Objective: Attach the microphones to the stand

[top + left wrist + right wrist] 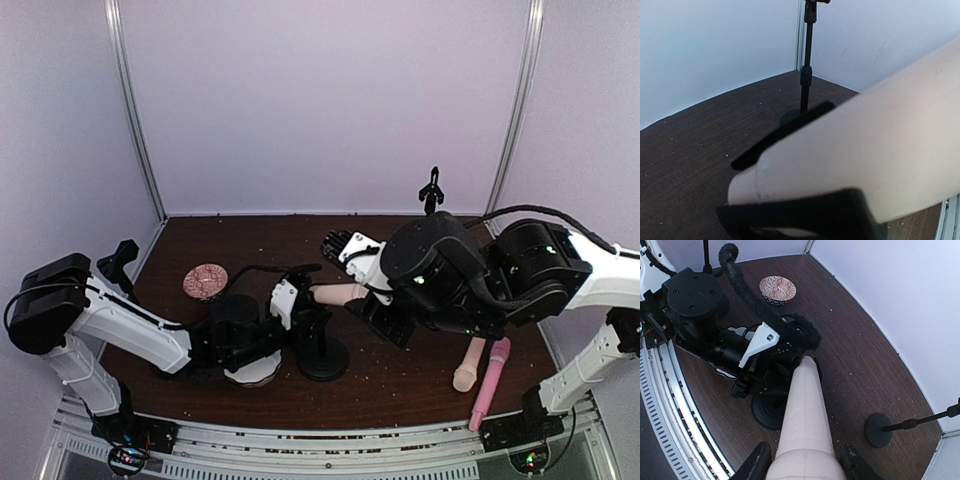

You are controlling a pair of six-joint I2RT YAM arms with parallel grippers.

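My right gripper (805, 471) is shut on the wide head of a cream microphone (338, 294), held level with its narrow end pointing left. That end reaches the top of the short black stand (323, 356), whose round base (767, 412) sits under it. My left gripper (302, 306) is shut on the top of that stand. In the left wrist view the microphone (865, 150) fills the right side, and a black part (805, 212) wraps under its tip. A second cream microphone (467, 366) and a pink one (490, 385) lie on the table at the right.
A taller thin stand (431, 190) rises at the back right, its base (880, 430) near the wall. A patterned small dish (205, 281) lies at the left. A white bowl (253, 372) sits under my left arm. A black cable (755, 300) loops over the left arm.
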